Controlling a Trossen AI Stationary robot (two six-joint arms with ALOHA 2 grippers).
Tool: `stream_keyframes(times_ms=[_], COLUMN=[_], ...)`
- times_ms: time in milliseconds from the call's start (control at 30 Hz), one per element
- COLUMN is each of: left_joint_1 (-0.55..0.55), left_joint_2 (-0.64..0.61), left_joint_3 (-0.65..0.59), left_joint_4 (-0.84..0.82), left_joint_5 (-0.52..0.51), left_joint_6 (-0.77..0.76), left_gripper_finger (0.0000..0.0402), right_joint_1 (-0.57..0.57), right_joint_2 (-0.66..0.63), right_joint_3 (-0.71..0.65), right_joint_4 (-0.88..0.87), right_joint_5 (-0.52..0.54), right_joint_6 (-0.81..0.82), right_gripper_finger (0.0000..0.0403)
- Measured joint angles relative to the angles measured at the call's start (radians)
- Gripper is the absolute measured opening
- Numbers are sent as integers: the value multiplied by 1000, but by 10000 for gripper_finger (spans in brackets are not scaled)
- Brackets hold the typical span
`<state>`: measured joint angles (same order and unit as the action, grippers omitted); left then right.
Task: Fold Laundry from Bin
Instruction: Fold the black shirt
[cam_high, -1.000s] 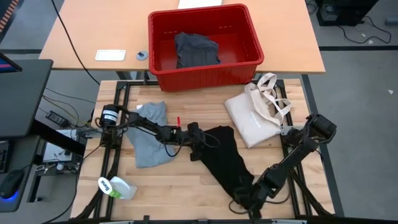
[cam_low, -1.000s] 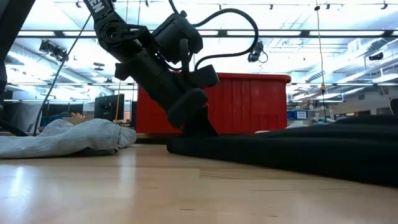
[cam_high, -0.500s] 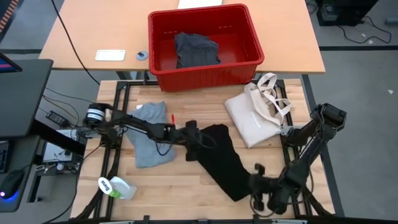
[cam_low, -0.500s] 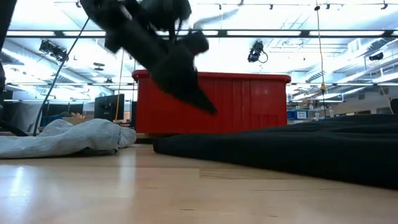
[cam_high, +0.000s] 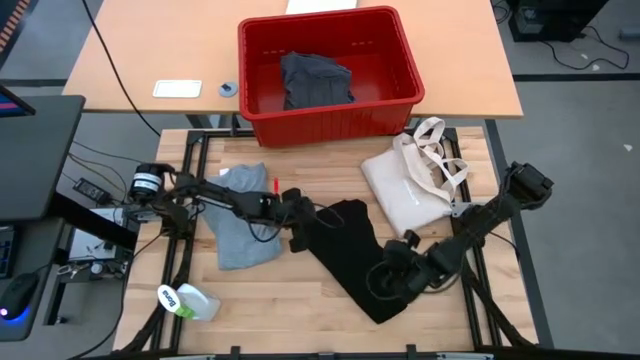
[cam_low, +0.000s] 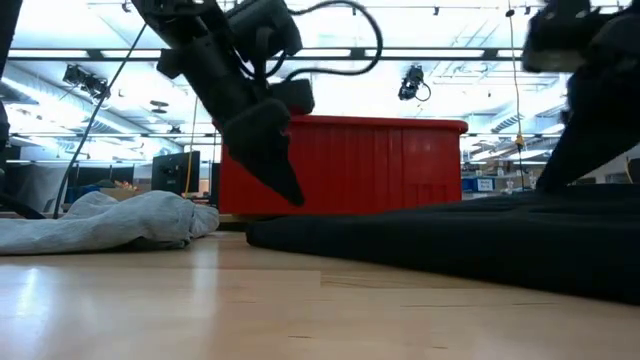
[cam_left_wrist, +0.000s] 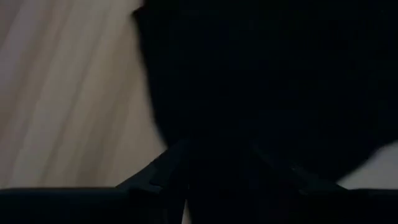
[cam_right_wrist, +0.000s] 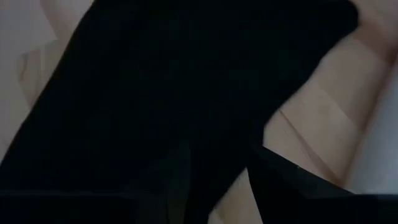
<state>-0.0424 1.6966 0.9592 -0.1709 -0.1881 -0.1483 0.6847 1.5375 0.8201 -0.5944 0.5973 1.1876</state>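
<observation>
On the left of the wooden surface, a white bottle with a green cap lies near the front edge; its label is too small to read. Beside it a light grey T-shirt lies crumpled, partly covered by the left arm reaching across it. The left end effector sits at the near-left edge of the large black garment, its fingertips lost against the dark cloth, so whether it grips the fabric cannot be told, though it is partly open; its wrist view shows little but black cloth and bare wood. The right end effector is low over the same garment's right side, blurred and equally dark, and I cannot tell whether it grips the fabric either, though it too is partly open. Further right a cream tote bag lies just beside the black garment. Behind, on a separate surface, the red bin holds a dark grey garment, with a white card off to its left, any writing illegible.
</observation>
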Motion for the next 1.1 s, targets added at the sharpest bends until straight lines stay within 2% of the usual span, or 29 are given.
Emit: stream_keyframes(times_ms=[133, 400, 500, 633, 800, 900, 1000, 1100], left_joint_1=[23, 61, 45, 19, -4, -26, -55, -86], left_joint_2=[0, 70, 73, 26, -91, -180, -245, -281], left_joint_3=[0, 2, 2, 2, 3, 3, 3, 3], left_joint_4=[-44, -88, -87, -79, -70, -40, -2, 56], left_joint_5=[-27, -24, -19, -10, -5, 75, 191, 232], left_joint_6=[-47, -21, 33, 106, 145, 216, 306, 344], left_gripper_finger=[155, 150, 113, 19, 11, 5, 3, 2], right_joint_1=[-54, -78, -79, -82, -112, -139, -165, -193], right_joint_2=[0, 0, 0, -1, -41, -82, -129, -175], right_joint_3=[-7, -7, -7, -7, -7, -7, -7, 8], right_joint_4=[119, 264, 262, 261, 269, 319, 426, 529], right_joint_5=[-53, -52, -43, -24, -12, 4, 12, 12], right_joint_6=[-129, -287, -309, -339, -426, -572, -809, -1032], right_gripper_finger=[179, 181, 181, 181, 181, 181, 182, 184])
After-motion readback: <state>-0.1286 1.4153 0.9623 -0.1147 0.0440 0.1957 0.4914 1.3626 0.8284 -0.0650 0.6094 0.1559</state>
